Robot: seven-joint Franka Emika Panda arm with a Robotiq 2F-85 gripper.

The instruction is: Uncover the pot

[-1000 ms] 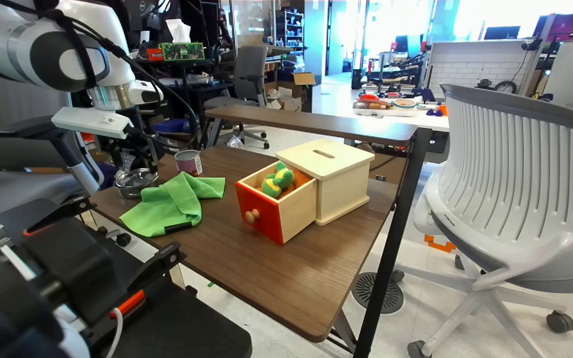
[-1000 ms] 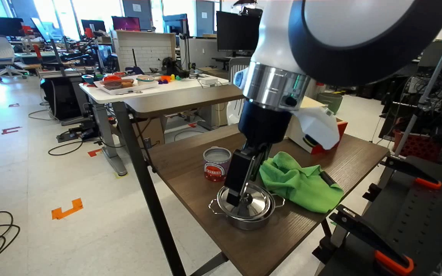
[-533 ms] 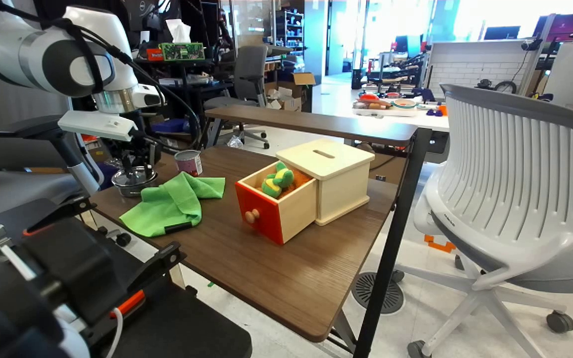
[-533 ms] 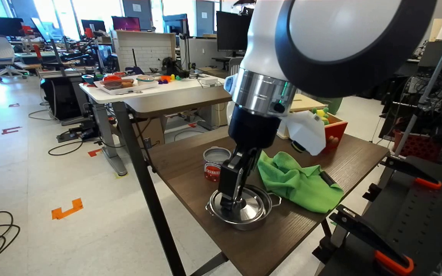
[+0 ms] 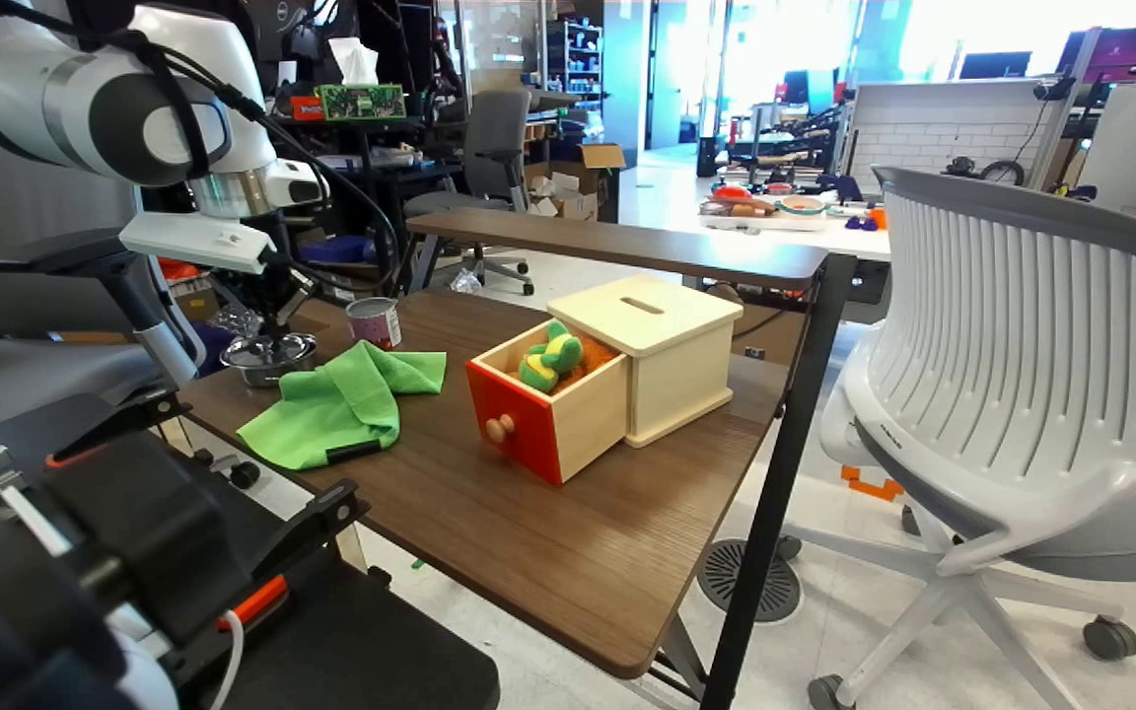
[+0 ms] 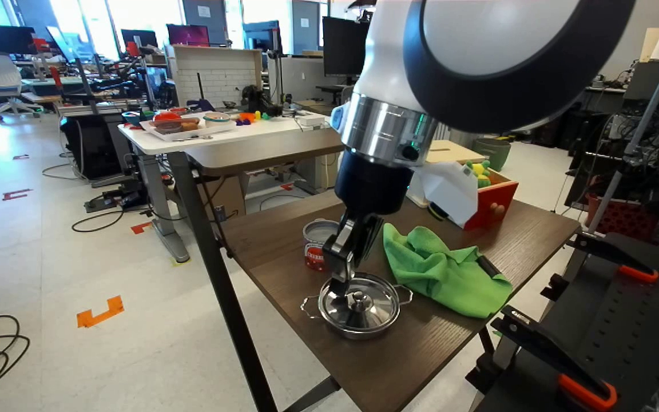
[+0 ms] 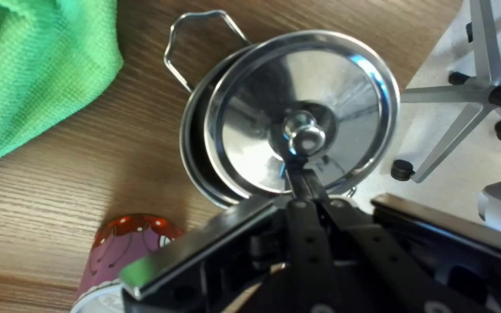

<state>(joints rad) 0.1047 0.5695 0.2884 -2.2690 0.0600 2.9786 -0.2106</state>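
The steel pot (image 7: 193, 169) stands on the brown table with its lid (image 7: 346, 82) on top. In the wrist view the lid lies off to one side of the pot's rim, and a dark crescent of the pot's inside shows. A round knob (image 7: 306, 137) rises from the lid's middle. My gripper (image 7: 298, 167) is shut with its fingertips together, just beside the knob and above the lid; the knob is not between them. In an exterior view the gripper (image 6: 338, 286) leans at the knob's far side. Whether the tips touch knob or lid I cannot tell.
A cherries can (image 6: 318, 237) stands close behind the gripper. The green cloth (image 6: 449, 277) lies right beside the pot. Farther along the table is a wooden box (image 5: 676, 365) with its red-fronted drawer (image 5: 519, 424) pulled out, a toy inside. The pot is near the table's edge.
The fingers, apart around the knob before, have come together and now sit clear of it. Pot and lid have shifted a little; the lid is still on the pot.
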